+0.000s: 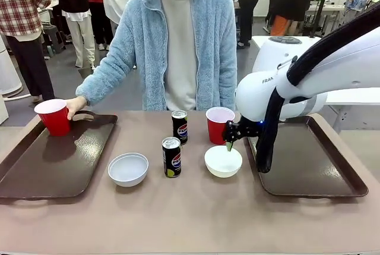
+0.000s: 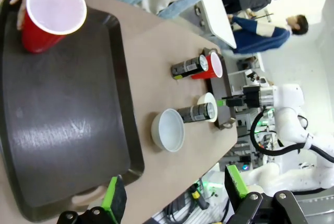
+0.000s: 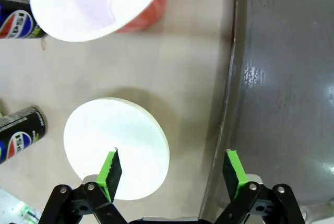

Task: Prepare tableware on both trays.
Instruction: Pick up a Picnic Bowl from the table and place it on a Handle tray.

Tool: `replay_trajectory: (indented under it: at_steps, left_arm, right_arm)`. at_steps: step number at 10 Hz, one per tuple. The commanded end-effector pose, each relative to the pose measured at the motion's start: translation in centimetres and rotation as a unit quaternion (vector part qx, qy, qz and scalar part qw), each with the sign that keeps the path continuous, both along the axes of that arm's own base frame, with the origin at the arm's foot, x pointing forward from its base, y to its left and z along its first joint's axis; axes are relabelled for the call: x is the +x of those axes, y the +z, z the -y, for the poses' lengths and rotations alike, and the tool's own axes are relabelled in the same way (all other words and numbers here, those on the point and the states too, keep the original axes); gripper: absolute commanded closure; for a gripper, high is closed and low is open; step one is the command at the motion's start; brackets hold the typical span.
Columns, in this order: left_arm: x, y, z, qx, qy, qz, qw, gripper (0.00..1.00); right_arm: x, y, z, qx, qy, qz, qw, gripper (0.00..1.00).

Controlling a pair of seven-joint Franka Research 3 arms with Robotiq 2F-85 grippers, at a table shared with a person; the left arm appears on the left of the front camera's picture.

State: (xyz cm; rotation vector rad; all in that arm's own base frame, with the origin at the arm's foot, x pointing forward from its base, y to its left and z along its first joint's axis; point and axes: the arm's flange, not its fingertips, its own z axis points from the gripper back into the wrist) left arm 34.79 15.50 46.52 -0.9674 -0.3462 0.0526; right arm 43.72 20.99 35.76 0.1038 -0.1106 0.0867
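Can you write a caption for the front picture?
The right gripper, jaws open, hangs over a white bowl.

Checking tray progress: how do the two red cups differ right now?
The left cup stands on the left tray, at its far corner. The right cup stands on the bare table, between the far can and the right tray, on neither tray. A person's hand is against the left cup; nothing touches the right cup. Both are red with white insides and upright.
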Motion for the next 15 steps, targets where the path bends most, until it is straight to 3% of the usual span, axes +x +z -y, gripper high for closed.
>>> replay_trajectory:
  at_steps: [1, 2, 3, 4, 7, 12, 15]
  left_arm:
    - [0.0, 0.1, 0.0, -0.008, 0.0, 0.006, 1.0, 0.0]
    - [0.0, 0.1, 0.0, -0.008, 0.0, 0.006, 1.0, 0.0]
    - [0.0, 0.1, 0.0, -0.008, 0.0, 0.006, 1.0, 0.0]
    - [0.0, 0.1, 0.0, -0.008, 0.0, 0.006, 1.0, 0.0]
    - [0.0, 0.1, 0.0, -0.008, 0.0, 0.006, 1.0, 0.0]
    - [0.0, 0.1, 0.0, -0.008, 0.0, 0.006, 1.0, 0.0]
    - [0.0, 0.1, 0.0, -0.008, 0.0, 0.006, 1.0, 0.0]
  right_arm:
    - [0.4, -0.6, -1.2, -0.008, -0.005, -0.013, 1.0, 0.11]
    - [0.4, -0.7, -1.3, -0.008, -0.006, -0.017, 1.0, 0.58]
    - [0.4, -0.7, -1.3, -0.008, -0.007, -0.021, 1.0, 0.69]
    - [0.6, -0.6, -1.3, -0.009, -0.008, -0.02, 1.0, 1.0]
    - [0.8, -0.7, -1.3, -0.014, -0.012, -0.028, 0.999, 0.96]
    - [0.9, -1.1, -0.7, -0.01, -0.021, -0.043, 0.999, 1.0]
    - [-0.1, 0.8, -1.0, -0.007, -0.005, -0.051, 0.999, 1.0]
